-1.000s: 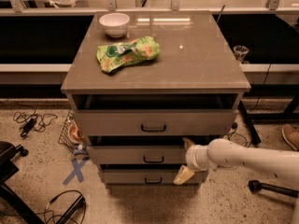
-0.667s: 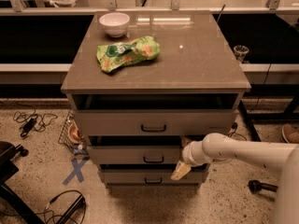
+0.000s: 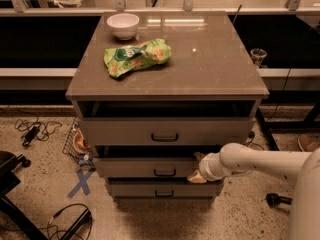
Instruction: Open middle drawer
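Middle drawer (image 3: 135, 167), grey-beige, slightly open; pincer (image 3: 196, 168) at its right.

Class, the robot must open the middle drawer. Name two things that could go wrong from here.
The gripper sits at the right end of the middle drawer, off the handle: a pull there may slip or skew it. The top drawer juts out above the gripper: rising could hit it.

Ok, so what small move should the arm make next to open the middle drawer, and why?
Probably close the fingers on the drawer front's edge, then pull it out. The hand sits at the right end of the middle drawer front, away from the black handle at its centre, but it likely has a good grip point there.
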Available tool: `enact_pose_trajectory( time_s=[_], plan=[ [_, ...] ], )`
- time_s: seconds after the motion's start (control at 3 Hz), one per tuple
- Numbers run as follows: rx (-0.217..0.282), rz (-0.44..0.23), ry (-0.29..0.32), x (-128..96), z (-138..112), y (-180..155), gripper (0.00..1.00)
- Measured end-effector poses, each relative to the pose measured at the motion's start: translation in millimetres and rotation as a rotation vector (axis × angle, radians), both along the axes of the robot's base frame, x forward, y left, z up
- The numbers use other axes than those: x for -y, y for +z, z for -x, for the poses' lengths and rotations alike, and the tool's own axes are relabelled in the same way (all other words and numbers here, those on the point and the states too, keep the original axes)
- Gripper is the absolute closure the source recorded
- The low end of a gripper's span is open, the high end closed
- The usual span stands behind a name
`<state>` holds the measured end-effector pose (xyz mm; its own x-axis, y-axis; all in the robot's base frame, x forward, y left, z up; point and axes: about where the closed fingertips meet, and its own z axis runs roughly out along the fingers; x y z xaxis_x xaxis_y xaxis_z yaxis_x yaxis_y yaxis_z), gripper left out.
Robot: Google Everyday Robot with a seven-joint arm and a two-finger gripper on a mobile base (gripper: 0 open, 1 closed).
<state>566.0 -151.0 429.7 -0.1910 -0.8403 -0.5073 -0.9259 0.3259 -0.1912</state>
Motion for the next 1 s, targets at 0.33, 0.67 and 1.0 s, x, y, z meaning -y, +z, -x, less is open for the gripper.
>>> enact_pose_trajectory(
  time_s=[0.33,0.67,1.0],
  plan=[
    [-0.002,-0.003,-0.014,3.6,5.1,2.6,0.72],
    [-0.013,0.0,-0.028,7.2,30.4,4.5,0.95],
    [-0.014,0.0,-0.03,7.9,35.0,5.0,1.0]
  ],
)
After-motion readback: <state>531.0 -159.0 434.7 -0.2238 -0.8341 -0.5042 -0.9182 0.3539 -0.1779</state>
